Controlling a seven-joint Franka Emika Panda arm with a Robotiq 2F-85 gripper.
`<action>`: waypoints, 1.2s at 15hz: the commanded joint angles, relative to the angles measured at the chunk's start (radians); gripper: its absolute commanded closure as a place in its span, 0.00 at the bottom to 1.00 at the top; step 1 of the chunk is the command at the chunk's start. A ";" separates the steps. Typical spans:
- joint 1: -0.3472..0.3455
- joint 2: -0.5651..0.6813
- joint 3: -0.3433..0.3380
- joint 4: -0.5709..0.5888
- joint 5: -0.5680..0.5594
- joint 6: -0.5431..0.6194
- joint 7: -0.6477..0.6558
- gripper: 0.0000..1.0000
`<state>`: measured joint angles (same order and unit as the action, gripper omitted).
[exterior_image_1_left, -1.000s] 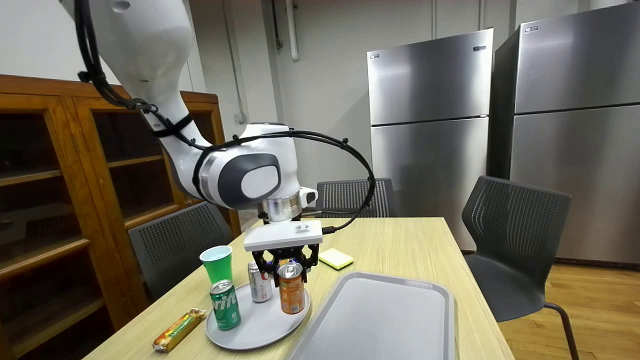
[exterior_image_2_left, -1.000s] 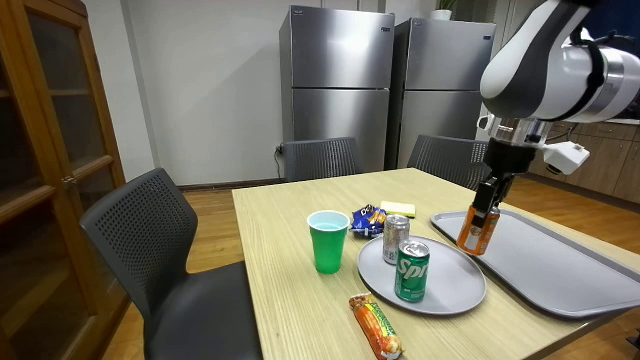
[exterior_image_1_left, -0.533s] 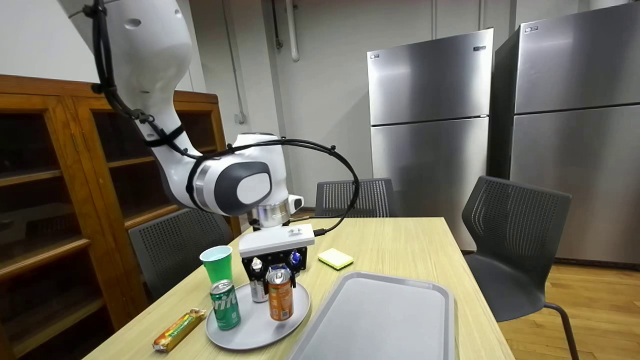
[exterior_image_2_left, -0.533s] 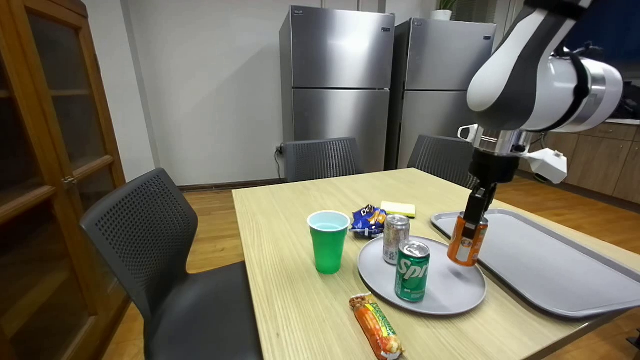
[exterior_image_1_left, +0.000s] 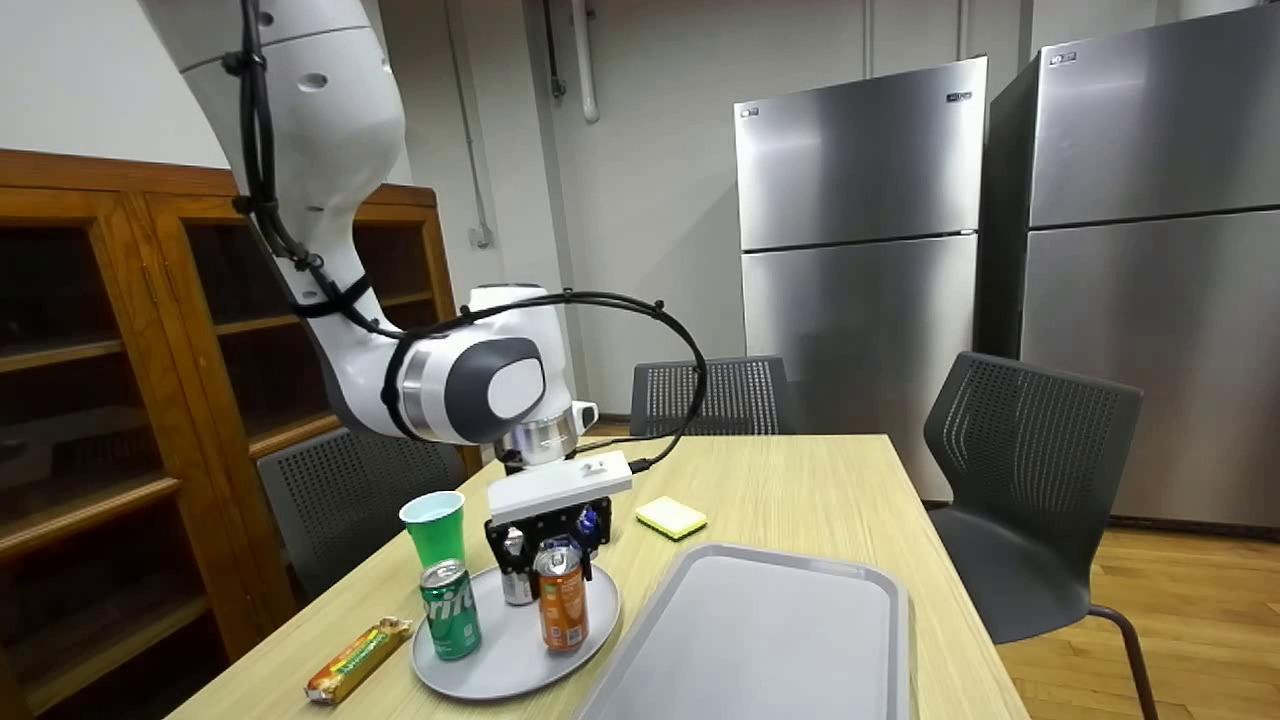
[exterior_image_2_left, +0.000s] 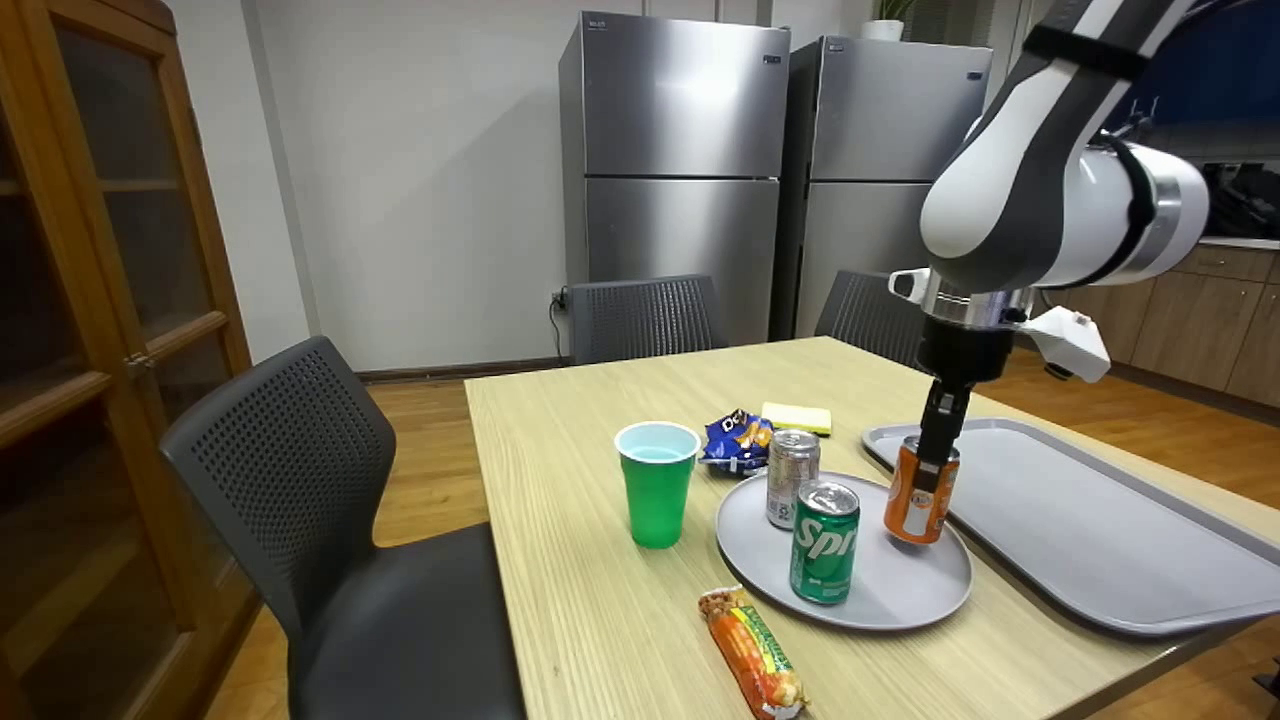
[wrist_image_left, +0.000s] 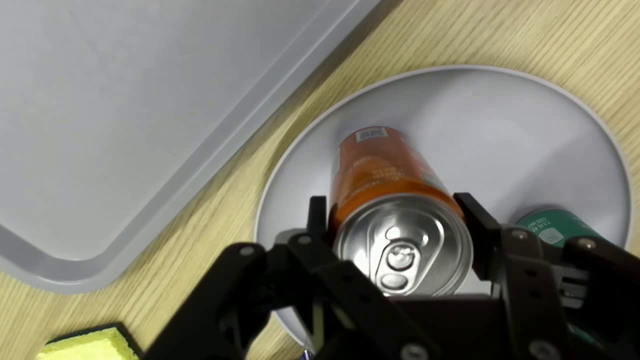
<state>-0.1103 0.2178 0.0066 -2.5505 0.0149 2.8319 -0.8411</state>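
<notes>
In the wrist view, the black two-fingered gripper (wrist_image_left: 394, 215) partly hides the green cylindrical metal can (wrist_image_left: 555, 227); the bottom edge crops the yellow rectangular sponge (wrist_image_left: 90, 345). In an exterior view, print on the orange cylindrical metal can (exterior_image_1_left: 564, 610) is illegible.

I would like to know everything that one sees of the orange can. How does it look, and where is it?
The orange can looks metallic, with a silvery lid, a pull tab lying flat and a pale barcode-like patch near the bottom; most lettering is too blurred to read. The gripper holds its upper part between the fingers. It appears slightly tilted, over the plate; whether it touches the plate, I cannot tell.
</notes>
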 joint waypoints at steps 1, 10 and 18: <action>-0.005 0.021 0.018 0.027 -0.033 0.014 0.025 0.61; -0.003 0.039 0.021 0.036 -0.052 0.024 0.043 0.10; -0.035 -0.005 0.060 0.014 -0.009 0.003 -0.005 0.00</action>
<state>-0.1121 0.2529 0.0311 -2.5215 -0.0050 2.8451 -0.8339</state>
